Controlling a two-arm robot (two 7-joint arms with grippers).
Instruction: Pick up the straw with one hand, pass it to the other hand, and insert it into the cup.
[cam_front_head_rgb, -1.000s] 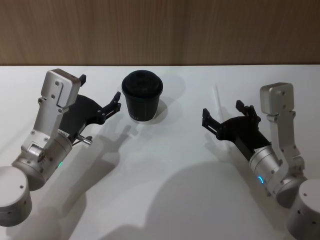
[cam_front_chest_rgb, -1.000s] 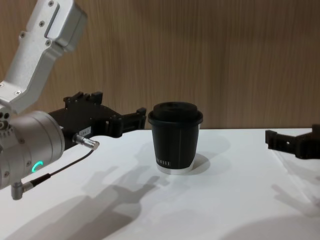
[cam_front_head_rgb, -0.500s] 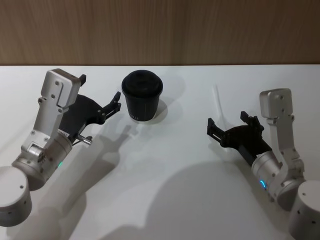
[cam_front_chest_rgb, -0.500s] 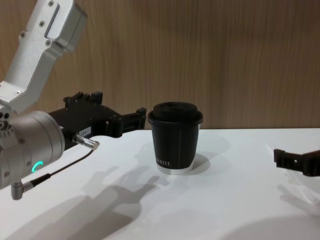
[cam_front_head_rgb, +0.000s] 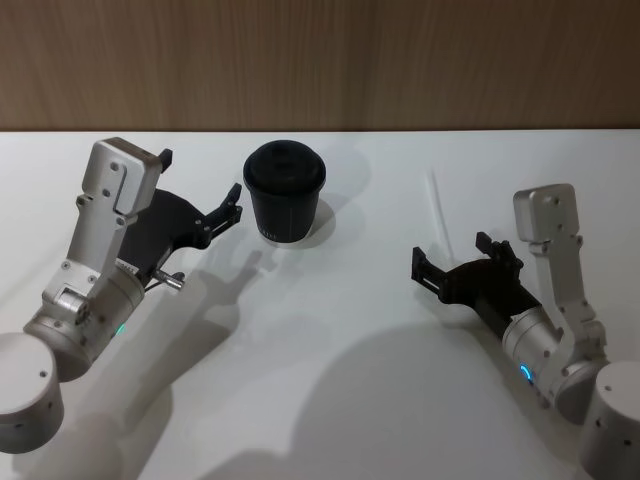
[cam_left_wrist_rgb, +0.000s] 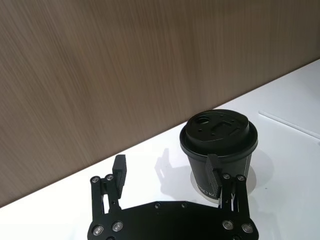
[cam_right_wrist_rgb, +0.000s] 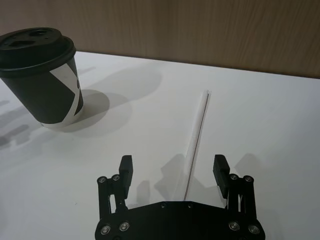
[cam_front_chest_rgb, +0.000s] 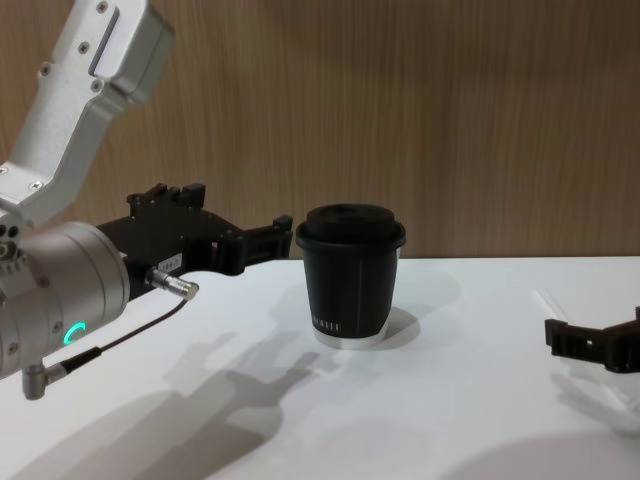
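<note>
On white table (cam_front_head_rgb: 330, 340), all task things within reach of both arms. At left, left gripper (cam_front_head_rgb: 200, 178) hovers just beside cup (cam_front_head_rgb: 284, 190), fingers spread wide, empty; judged placed there as receiver for handover. At right, right gripper (cam_front_head_rgb: 450, 252) low over table, fingers wide apart, near end of straw (cam_front_head_rgb: 437, 205) lying between them; lined up for pick, not closed. Cup upright, lid on. Straw flat on table, right of cup, well apart.

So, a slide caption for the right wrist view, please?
Open right gripper aligned with the lying straw, cup farther off.
</note>
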